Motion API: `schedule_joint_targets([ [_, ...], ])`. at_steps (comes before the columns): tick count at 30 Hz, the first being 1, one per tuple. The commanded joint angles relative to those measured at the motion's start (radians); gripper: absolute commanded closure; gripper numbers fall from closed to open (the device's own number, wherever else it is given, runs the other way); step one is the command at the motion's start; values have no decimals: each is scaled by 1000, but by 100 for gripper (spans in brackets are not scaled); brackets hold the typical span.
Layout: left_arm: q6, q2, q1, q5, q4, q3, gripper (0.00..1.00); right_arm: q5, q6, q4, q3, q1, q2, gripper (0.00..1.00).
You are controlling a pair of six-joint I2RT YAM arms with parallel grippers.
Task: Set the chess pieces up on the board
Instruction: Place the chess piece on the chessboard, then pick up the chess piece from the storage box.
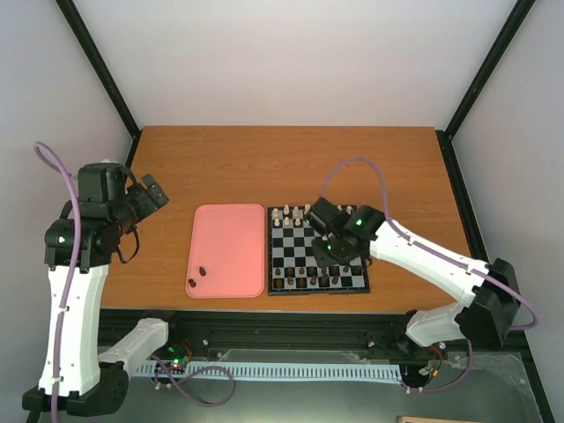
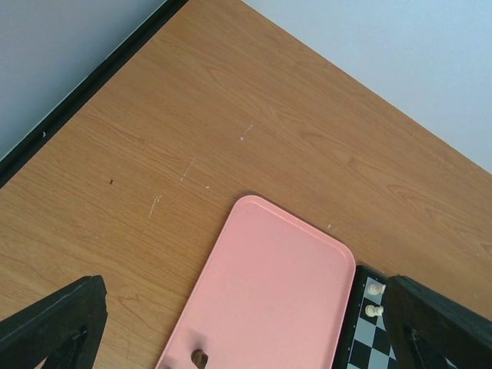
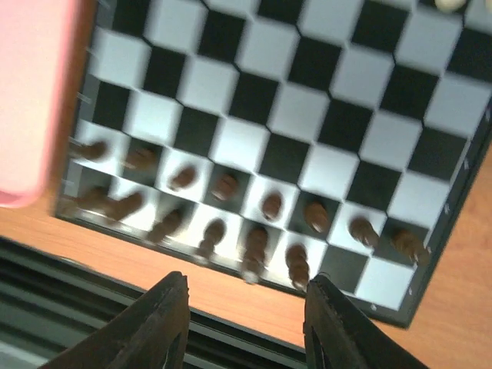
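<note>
The board [image 1: 284, 249] lies at mid table, with dark brown chess pieces [image 1: 308, 280] filling most of its two near rows. In the right wrist view these pieces [image 3: 270, 206] stand blurred on the board [image 3: 307, 100]. My right gripper [image 1: 328, 256] hovers over the board's near rows, open, with nothing between its fingers [image 3: 161, 323]; its gap [image 3: 246, 280] frames the board's near edge. Two more dark pieces [image 1: 202, 271] lie on the pink tray [image 1: 226, 238]. My left gripper [image 1: 154, 189] is raised at the far left, open and empty [image 2: 244, 296].
Cream-white pieces [image 1: 295, 214] line the board's far rows; two of them [image 2: 375, 289] show in the left wrist view beside the tray [image 2: 277, 277]. The two dark pieces sit at the tray's near end. A black frame rail [image 3: 115, 292] runs along the table's near edge.
</note>
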Motion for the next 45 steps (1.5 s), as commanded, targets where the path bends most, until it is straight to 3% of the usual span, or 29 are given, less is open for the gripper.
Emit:
schedule_joint_targets([
  [1, 13, -11, 6, 0, 6, 25, 0, -23, -87, -2, 198, 18, 69, 58],
  [11, -2, 0, 5, 16, -30, 123, 0, -195, -252, 175, 630, 145, 573, 54],
  [17, 0, 7, 5, 23, -44, 147, 0, -241, -315, 156, 928, 221, 850, 54],
  [23, 1, 3, 5, 32, -55, 137, 0, -311, -347, 128, 1140, 254, 1017, 53],
  [45, 4, 0, 6, 44, -65, 104, 0, -347, -354, 89, 1284, 286, 1213, 58],
])
